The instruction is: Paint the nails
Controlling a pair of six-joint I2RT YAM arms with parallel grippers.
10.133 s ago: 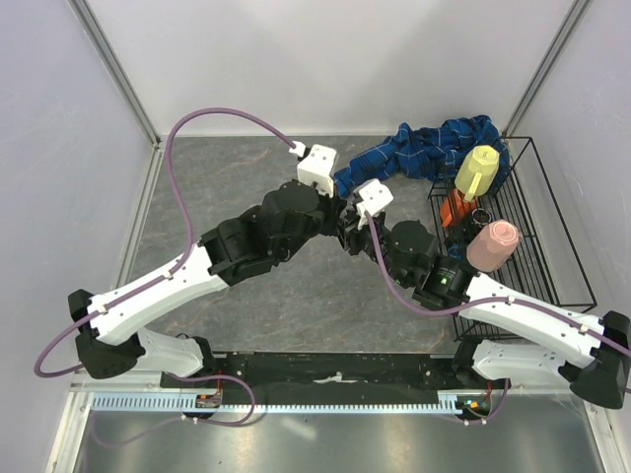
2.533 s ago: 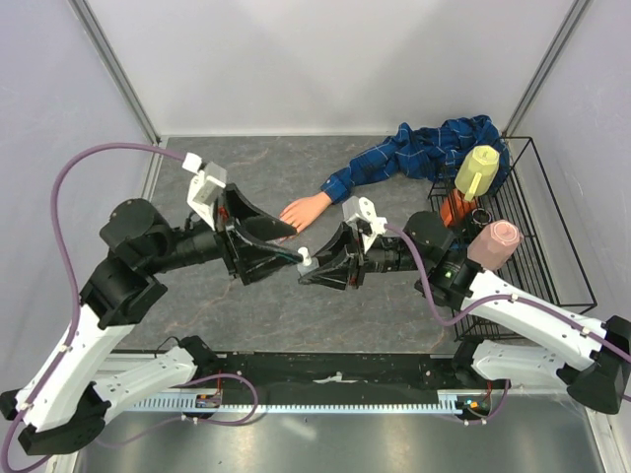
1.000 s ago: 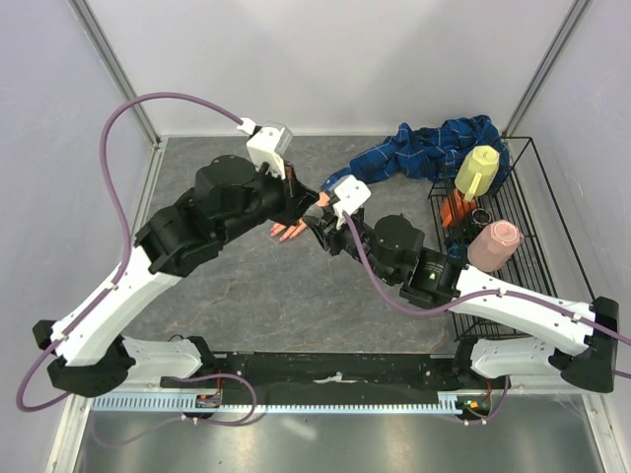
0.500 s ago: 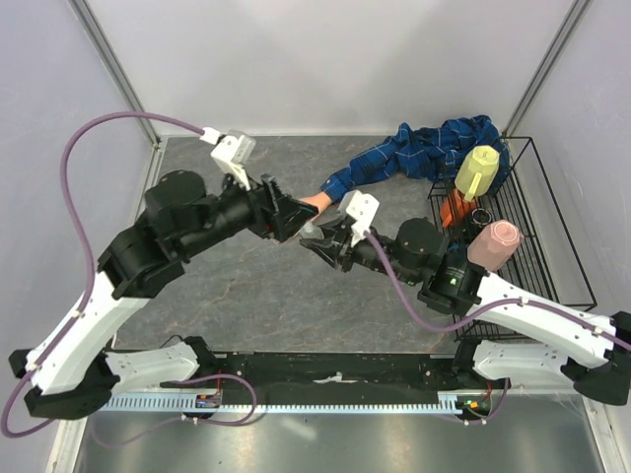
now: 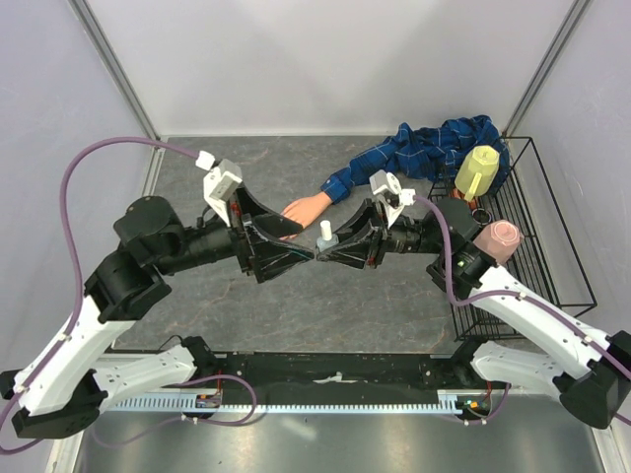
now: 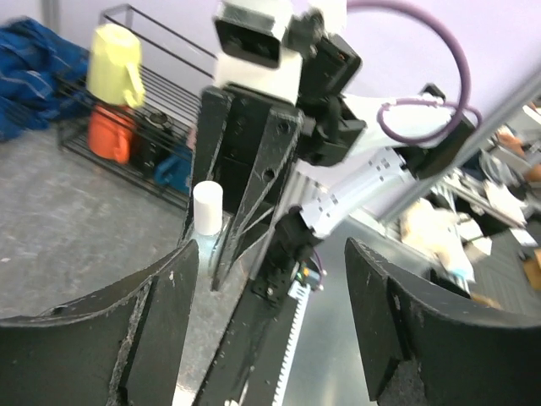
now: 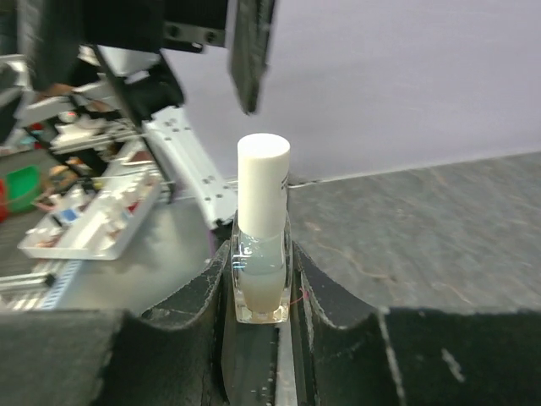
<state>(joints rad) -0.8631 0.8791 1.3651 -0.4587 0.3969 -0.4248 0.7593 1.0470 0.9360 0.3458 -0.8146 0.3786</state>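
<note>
The right gripper (image 5: 321,248) is clamped low on the glass of a small clear bottle (image 7: 262,254), holding it upright with its white cap (image 7: 263,182) on. The left gripper (image 5: 301,244) faces it with jaws spread wide and nothing between them. In the overhead view the nails (image 5: 290,215) are too small to make out. They sit at the fingertips of the mannequin hand (image 5: 306,209), which lies just beyond the bottle at about 11 o'clock, its plaid sleeve (image 5: 414,153) trailing off toward 2 o'clock. The main risk is probably at the cap. If the left jaws close off-centre, they could lever the bottle sideways in the right pads. Because the hold is on smooth glass near the base, a twist of the cap may spin the whole bottle instead of loosening it. Either slip could tip polish onto the table. The upper left finger also passes close over the mannequin's fingers at 10 o'clock of the bottle. A careless swing there could nudge the hand out of place before any brush reaches it.
</note>
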